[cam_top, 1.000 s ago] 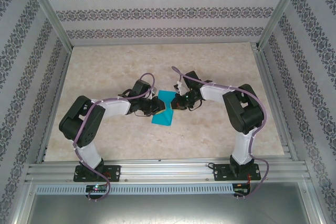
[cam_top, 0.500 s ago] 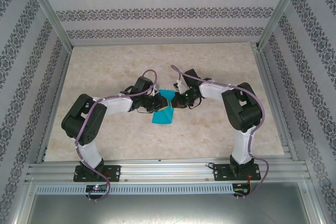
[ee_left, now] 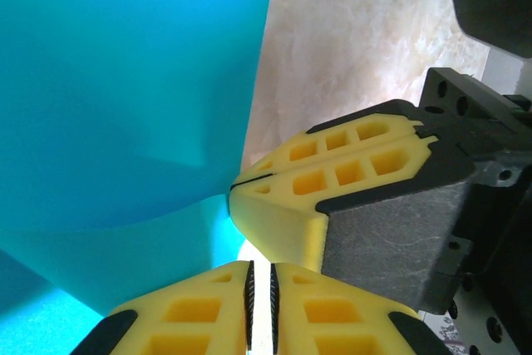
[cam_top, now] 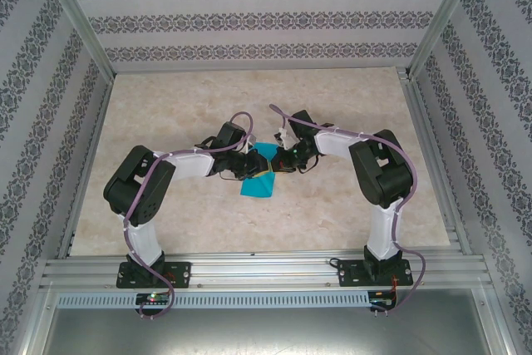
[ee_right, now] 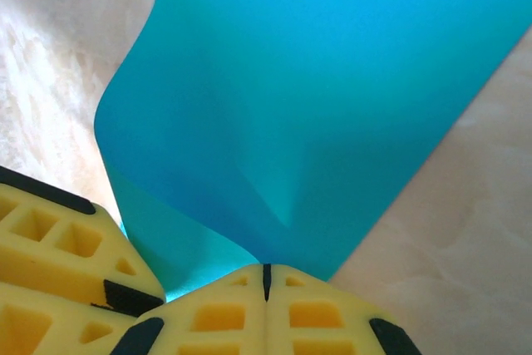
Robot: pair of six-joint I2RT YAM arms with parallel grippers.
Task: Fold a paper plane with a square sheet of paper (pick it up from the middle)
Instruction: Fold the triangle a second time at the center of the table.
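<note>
**Left.** My left pincer (ee_left: 259,287), seen from its own wrist camera, has its yellow fingers nearly together with a thin bright slit between them. I cannot tell whether any paper sits in that slit. Its tip faces right, just beside the tip of the other pincer.

**Centre.** The square sheet of paper (cam_top: 258,185) is plain teal and lies on the marbled worktop (cam_top: 166,106) between the two arms. From overhead its longer run goes from the far side toward the near side, leaning a little left at the near end. Both tips meet over its middle. There the sheet rises off the worktop in a soft ridge, and the outer parts slope back down to the surface.

**Right.** My right pincer (ee_right: 266,278) has its fingers pressed together, and the paper runs straight into the seam between them. I read this as clamped on the raised middle of the sheet.

**Relation governing the next move.** The pinch point lies between the two tips, and the sheet's long axis runs across the line that joins them. Both arms are equally near, but only the right has a sure hold. I judge that the left need only close on the same ridge, immediately to the left of the right pincer.
</note>
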